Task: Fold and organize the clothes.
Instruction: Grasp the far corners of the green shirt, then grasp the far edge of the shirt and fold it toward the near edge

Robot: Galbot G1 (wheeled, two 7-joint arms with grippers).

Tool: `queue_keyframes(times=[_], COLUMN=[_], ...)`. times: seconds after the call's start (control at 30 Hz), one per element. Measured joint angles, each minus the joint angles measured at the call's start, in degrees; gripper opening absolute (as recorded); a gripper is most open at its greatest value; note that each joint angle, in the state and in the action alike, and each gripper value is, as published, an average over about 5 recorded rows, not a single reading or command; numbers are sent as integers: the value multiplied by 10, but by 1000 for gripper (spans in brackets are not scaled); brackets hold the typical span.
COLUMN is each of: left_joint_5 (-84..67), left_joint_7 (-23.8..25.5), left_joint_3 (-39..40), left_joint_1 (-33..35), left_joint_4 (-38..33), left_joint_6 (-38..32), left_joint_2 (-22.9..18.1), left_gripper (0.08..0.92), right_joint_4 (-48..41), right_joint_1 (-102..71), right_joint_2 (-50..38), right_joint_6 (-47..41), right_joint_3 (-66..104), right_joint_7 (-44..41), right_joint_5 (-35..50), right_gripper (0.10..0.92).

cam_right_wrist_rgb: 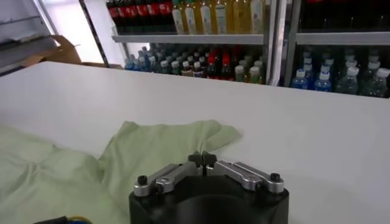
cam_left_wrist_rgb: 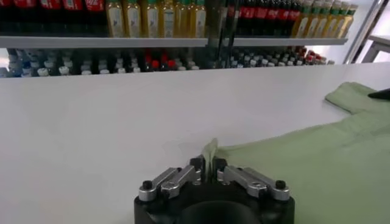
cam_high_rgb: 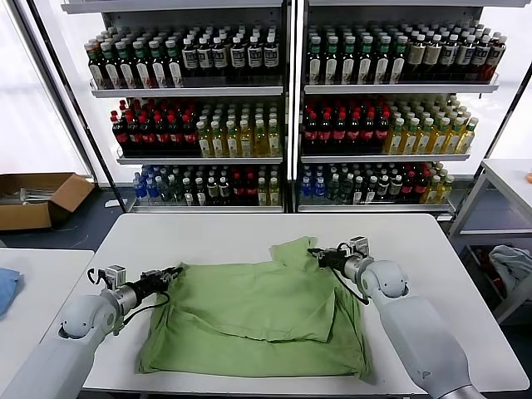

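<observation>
Shirt (cam_high_rgb: 258,320) lies mostly flat on the white worktop (cam_high_rgb: 216,237), centre front, light green. Looks partly folded: a layer is doubled across the near half and a crease runs across the middle. One sleeve or corner sticks out at the far right edge, toward the shelves (cam_high_rgb: 287,100). Collar, placket and logo not visible from the head view, so it is probably face down or already folded in.

Left end effector (cam_high_rgb: 172,274) sits at the shirt's far left corner. Left wrist view shows the jaws closing on a thin ridge of green fabric (cam_left_wrist_rgb: 210,152), so it is about to grip the shirt edge.

Right end effector (cam_high_rgb: 320,255) sits at the far right, beside the protruding flap. Right wrist view shows the fingertips (cam_right_wrist_rgb: 196,159) meeting, closed, right at the fabric edge. Likely gripping the shirt there, but I cannot see cloth between the tips clearly.

Progress: early to mid. Both far corners look grasped or about to be, which I read as setup for the next fold, far edge toward the near edge. Left to do: that fold, tuck the stray flap, at least one more fold to get a compact stack, then place it. Near right hem is rumpled and needs smoothing.
</observation>
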Motion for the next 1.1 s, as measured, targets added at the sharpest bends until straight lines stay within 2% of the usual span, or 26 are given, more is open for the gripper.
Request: queue_keyframes(times=[0.1, 0.17, 0.57, 1.1], left_joint_5=[-7, -13, -57, -52], left_joint_7=[-6, -10, -39, -57], left_joint_3=[-4, -8, -44, -123], left_joint_1=[0, 0, 28, 145], left_joint_4=[-8, -14, -81, -212], left_joint_6=[-5, -7, -17, -1], left_joint_2=[-1, 0, 5, 33], left_gripper=[102, 92, 91, 91], right_joint_4=[16, 32, 171, 400], right_joint_1=[-8, -16, -105, -348], right_joint_2=[-2, -4, -31, -68], right_joint_6=[-4, -6, -9, -7], right_joint_3=[10, 17, 82, 237], right_joint_7=[4, 6, 18, 20], right_joint_5=[11, 19, 64, 113], right_gripper=[106, 106, 106, 106])
